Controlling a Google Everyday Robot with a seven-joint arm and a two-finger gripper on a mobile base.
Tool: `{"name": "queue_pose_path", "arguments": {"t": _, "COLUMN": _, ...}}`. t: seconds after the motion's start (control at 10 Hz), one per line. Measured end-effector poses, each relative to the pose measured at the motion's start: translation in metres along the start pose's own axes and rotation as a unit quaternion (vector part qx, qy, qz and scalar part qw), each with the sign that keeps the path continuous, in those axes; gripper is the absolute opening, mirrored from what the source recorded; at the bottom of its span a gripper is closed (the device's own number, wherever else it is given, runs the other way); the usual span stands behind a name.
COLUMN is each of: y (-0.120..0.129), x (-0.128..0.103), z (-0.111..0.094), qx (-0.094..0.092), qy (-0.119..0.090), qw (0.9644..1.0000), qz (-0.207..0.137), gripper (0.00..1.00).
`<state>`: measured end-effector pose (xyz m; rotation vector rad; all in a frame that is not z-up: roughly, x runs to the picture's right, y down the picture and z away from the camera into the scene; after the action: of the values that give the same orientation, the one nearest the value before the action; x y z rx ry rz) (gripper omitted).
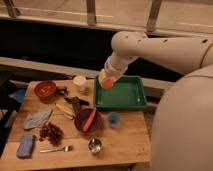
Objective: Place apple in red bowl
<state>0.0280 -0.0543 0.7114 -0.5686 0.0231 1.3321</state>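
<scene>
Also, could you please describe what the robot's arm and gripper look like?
The arm is a thick, smooth off-white shell built of rounded tubular segments, with a row of small dark dots around the bend near its elbow. No loose cables or labels show. It narrows to the gripper, equally pale, which is above the left edge of the green tray.

It looks like a robot test setup with a kitchen feel. A wooden table (125, 147) carries a red bowl (45, 90), spoon (57, 149), grapes (51, 133) and tray (125, 95). Above a corner of the tray, a robot arm's (150, 47) gripper (106, 79) holds an apple (107, 84).
</scene>
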Motion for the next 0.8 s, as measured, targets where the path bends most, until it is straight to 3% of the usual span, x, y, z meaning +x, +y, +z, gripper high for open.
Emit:
{"name": "queue_pose_path", "arguments": {"t": 0.2, "y": 0.017, "x": -0.016, "z": 0.005, "qx": -0.009, "qy": -0.005, "qw": 0.9993, "qz": -0.036, "gripper": 0.0}}
{"name": "queue_pose_path", "arguments": {"t": 0.4, "y": 0.052, "x": -0.04, "z": 0.018, "qx": -0.018, "qy": -0.01, "qw": 0.9969, "qz": -0.076, "gripper": 0.0}}
{"name": "queue_pose_path", "arguments": {"t": 0.8, "y": 0.136, "x": -0.078, "z": 0.049, "qx": -0.049, "qy": -0.015, "qw": 0.9881, "qz": -0.145, "gripper": 0.0}}
